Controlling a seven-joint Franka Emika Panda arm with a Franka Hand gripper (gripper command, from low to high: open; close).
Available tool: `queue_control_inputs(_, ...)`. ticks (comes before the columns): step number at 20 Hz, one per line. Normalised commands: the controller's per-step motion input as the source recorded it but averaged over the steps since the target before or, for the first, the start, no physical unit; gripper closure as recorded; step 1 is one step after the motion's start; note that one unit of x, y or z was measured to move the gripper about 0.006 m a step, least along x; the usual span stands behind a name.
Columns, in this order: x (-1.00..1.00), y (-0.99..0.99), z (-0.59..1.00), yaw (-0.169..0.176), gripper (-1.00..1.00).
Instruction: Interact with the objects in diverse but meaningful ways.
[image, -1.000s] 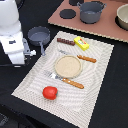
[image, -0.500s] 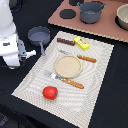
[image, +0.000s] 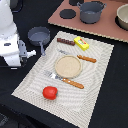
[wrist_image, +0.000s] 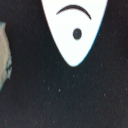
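My gripper (image: 16, 61) hangs over the black table at the exterior view's left, beside the striped mat (image: 35, 80); its fingers are too small to read. The wrist view shows a white pointed part of my gripper with a dark dot, above the black surface; no fingers show there. A grey frying pan (image: 39, 35) sits just beyond the gripper. On the mat lie a brown sausage (image: 65, 41), a yellow packet (image: 81, 43) and a red tomato (image: 49, 92). A grey pot (image: 91, 11) stands on the brown board (image: 107, 27).
A round tan plate (image: 68, 66) sits mid-mat, between an orange-handled knife (image: 86, 58) and fork (image: 67, 81). A tan bowl (image: 123, 16) stands at the board's far right. A mat edge (wrist_image: 4, 55) shows in the wrist view.
The arm's hand has sunk slightly at the exterior view's left. The objects on the mat and board lie where they were.
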Motion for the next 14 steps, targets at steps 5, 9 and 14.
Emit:
queue_control_inputs(5,-0.11,0.4,-0.21,0.007,-1.0)
queue_control_inputs(9,-0.09,0.41,-0.21,0.0,-1.0)
queue_control_inputs(14,-0.03,0.48,-0.19,0.0,-1.0)
